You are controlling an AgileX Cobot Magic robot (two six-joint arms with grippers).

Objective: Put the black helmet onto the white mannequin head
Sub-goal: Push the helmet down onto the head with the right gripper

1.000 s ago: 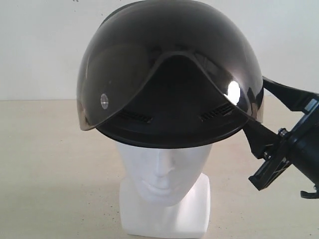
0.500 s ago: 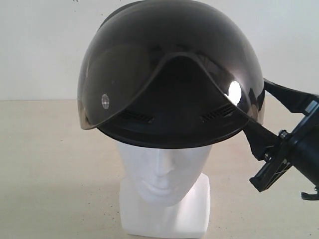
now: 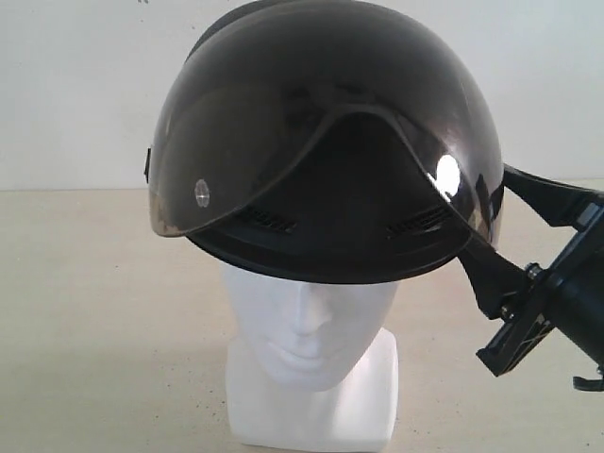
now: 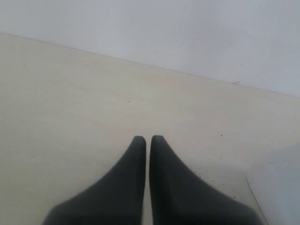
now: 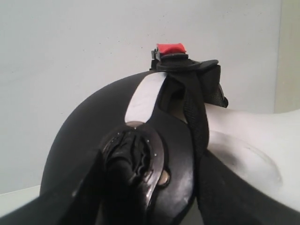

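The black helmet (image 3: pixel 321 123), with its smoky visor (image 3: pixel 217 142) lifted, sits over the crown of the white mannequin head (image 3: pixel 307 330), whose face shows below the rim. My right gripper (image 3: pixel 489 212) reaches in from the right and is shut on the helmet's side edge, one finger inside the rim and one outside. The right wrist view shows the helmet's side padding (image 5: pixel 140 159) between the fingers, a black strap (image 5: pixel 199 117) and the white head (image 5: pixel 253 140) beside it. My left gripper (image 4: pixel 148 137) is shut over bare table, holding nothing.
The beige table (image 3: pixel 94 311) runs to a white wall (image 3: pixel 75 85) behind the head. A red buckle tab (image 5: pixel 169 48) tops the strap. A corner of the white head's base (image 4: pixel 276 187) shows near the left gripper.
The helmet and my right gripper have shifted slightly right and down together over the head. The left gripper's earlier state is not shown.
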